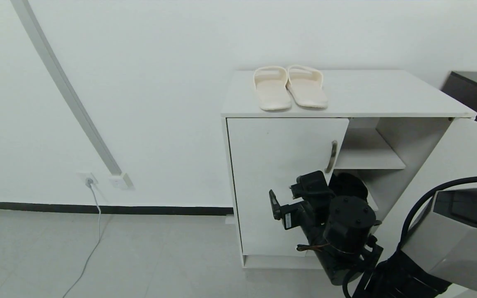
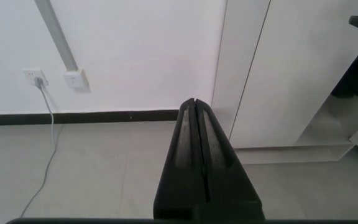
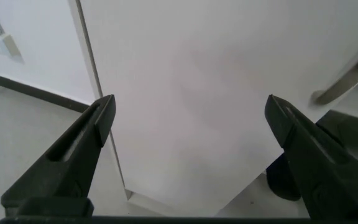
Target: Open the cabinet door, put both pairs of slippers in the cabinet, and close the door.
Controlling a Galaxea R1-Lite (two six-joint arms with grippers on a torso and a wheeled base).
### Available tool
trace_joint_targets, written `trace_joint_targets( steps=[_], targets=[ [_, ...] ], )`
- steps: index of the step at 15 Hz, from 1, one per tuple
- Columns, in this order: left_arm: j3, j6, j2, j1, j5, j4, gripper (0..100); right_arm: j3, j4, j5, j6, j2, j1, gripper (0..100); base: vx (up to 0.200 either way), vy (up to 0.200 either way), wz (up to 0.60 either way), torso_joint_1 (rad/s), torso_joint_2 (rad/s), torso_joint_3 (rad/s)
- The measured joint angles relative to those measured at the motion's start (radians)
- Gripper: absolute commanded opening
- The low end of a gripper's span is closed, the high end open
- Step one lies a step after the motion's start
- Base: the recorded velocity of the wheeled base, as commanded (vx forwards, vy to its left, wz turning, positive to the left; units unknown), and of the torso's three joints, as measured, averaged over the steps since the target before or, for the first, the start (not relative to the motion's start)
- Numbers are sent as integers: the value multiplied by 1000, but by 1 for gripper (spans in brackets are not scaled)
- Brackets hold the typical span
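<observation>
Two black fingers (image 3: pixel 79 143) of the right gripper (image 3: pixel 189 102) stand spread wide, holding nothing, close before the shut left-hand door (image 1: pixel 280 182) of the white wooden two-door cabinet (image 1: pixel 346 95). The door's upright metal bar handle (image 1: pixel 332 156) sits at its inner edge. The cabinet's right-hand door (image 1: pixel 449 165) is swung open, showing a white inner shelf (image 1: pixel 367 153). Below that shelf lies a dark rounded shape (image 1: pixel 348 184), partly hidden by the arm, too little seen to name. The left gripper (image 2: pixel 194 106) has its fingers pressed together, empty, out to the side of the cabinet above the floor. One pair of cream open-toe slippers (image 1: pixel 290 87) rests on the cabinet top, side by side and touching, long axes running back to front, strap ends toward the wall, heels toward the front edge.
</observation>
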Motion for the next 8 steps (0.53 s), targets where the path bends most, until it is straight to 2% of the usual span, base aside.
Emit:
trace_joint_targets(
  steps=[8],
  targets=[
    [0, 1, 0, 0, -2, 0, 0, 5, 1, 1, 0, 0, -17, 100, 0, 0, 0, 218, -527, -316]
  ],
)
